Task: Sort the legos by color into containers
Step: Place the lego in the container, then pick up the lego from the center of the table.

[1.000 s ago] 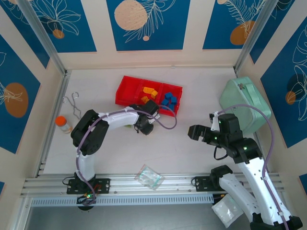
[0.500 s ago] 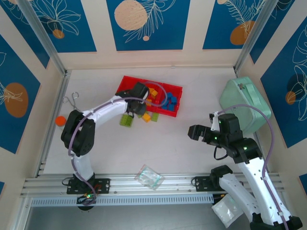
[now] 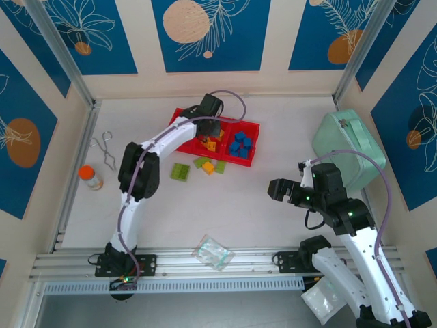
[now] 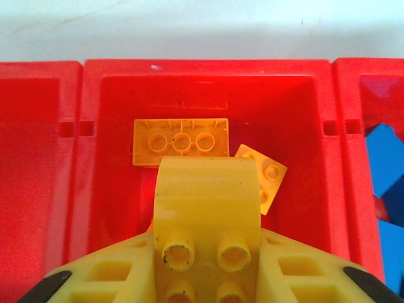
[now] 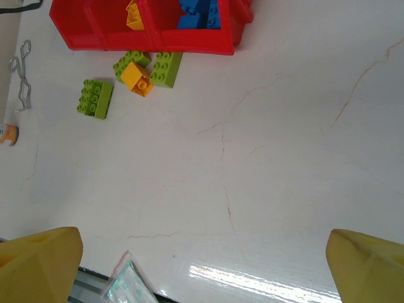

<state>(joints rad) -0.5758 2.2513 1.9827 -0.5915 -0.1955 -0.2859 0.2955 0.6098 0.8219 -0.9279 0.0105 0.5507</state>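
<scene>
With a yellow brick (image 4: 207,196) between its opening fingers, the left gripper (image 4: 206,243) hangs over the middle compartment (image 4: 107,189) of the red tray (image 3: 179,131). Three orange-yellow bricks (image 4: 181,140) lie there (one underside up). Blue bricks (image 3: 240,145) sit in the right compartment (image 3: 240,161). On the table (image 3: 225,205) just in front of the tray lie three green bricks (image 3: 180,171) and a loose orange brick (image 3: 209,167). The right gripper (image 3: 275,190) hovers well apart, jaws wide and empty.
</scene>
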